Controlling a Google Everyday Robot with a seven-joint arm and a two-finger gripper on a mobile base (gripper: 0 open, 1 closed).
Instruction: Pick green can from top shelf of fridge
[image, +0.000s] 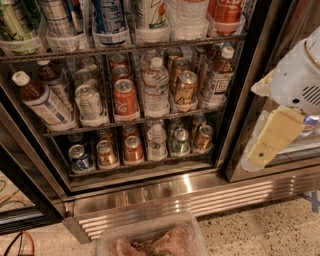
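The green can (11, 22) stands at the far left end of the top shelf (125, 49) of the fridge (150, 187), seated in a clear cup holder, its upper part out of view. Rightward along that rack come blue-and-white tall cans (107, 17), a white bottle (150, 15), a clear water bottle (187, 17) and a red can (227, 12). On the rack below, a tea bottle (40, 100) leans at the left, followed by a silver can (90, 102), an orange-red can (125, 97), a small water bottle (156, 87) and a bronze can (186, 87). A row of short cans fills the lowest rack above the ribbed steel grille (210, 197), and a clear plastic tub (150, 237) sits on the floor in front. A black door post (250, 85) stands between the drinks and the gripper (270, 140), which hangs at the far right before the neighbouring glass door. The jaws are released. The green can lies well apart from them, up and across the full width of the shelf.
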